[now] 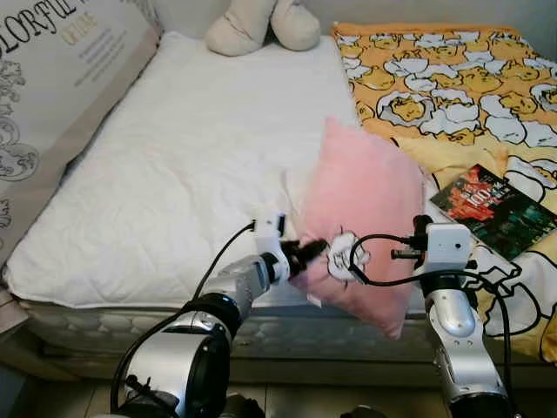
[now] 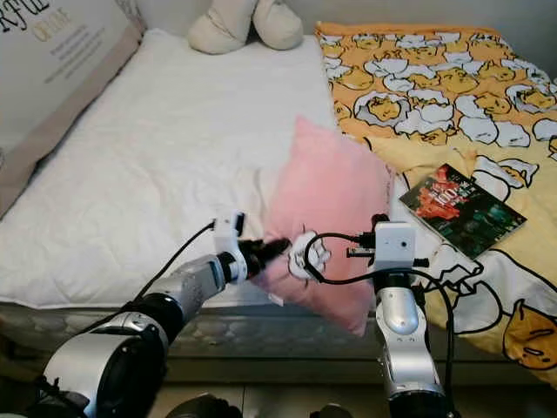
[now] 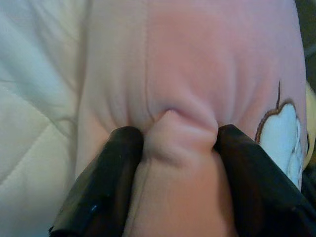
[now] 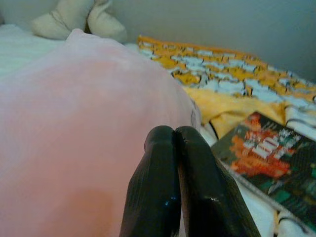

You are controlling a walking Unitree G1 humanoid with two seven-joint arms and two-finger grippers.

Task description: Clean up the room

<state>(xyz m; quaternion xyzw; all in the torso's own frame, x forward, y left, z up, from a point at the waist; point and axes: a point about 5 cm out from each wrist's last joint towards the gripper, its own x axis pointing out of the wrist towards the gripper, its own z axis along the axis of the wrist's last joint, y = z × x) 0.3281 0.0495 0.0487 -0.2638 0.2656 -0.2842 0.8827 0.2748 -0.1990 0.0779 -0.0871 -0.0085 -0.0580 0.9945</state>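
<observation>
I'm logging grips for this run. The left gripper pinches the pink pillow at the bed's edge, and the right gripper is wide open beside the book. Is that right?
Not quite. The right gripper is not wide open: the right wrist view shows its two black fingers pressed together, empty, beside the book. The rest holds: the left gripper pinches a fold of the pink pillow at the bed's edge.

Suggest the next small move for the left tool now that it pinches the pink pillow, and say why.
Probably carry the pink pillow up the white mattress toward the head of the bed. The left tool is shut on a fold of it, as the left wrist view shows, while the right tool is shut beside it, gripping nothing. The pillow sits at the bed's near edge, overlapping the yellow blanket.
</observation>
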